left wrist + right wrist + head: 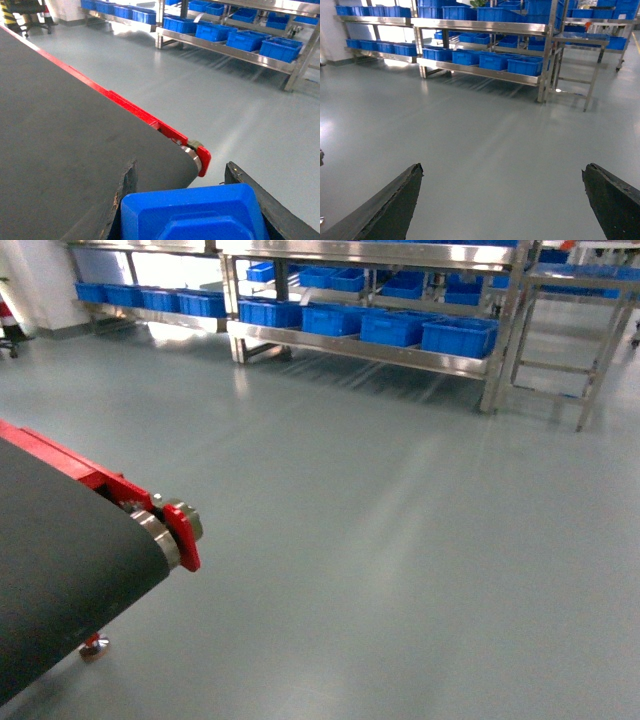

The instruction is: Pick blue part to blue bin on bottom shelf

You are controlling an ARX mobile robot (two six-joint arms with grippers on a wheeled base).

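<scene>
In the left wrist view the blue part (192,212), a smooth bevelled block, fills the gap between the two dark fingers of my left gripper (181,165), which is shut on it above the end of the conveyor belt (60,125). My right gripper (502,167) is open, with only grey floor between its fingers. Far across the floor, a row of blue bins (458,336) sits on the bottom shelf (350,348) of the steel rack; the same blue bins (525,65) and bottom shelf (480,72) appear in the right wrist view. Neither gripper appears in the head view.
The red-framed conveyor (60,540) with its end roller (165,535) stands at the left front. A wide stretch of grey floor (400,540) lies between it and the rack. A steel frame stand (590,370) stands right of the rack. More blue bins (150,298) line a further rack at the left.
</scene>
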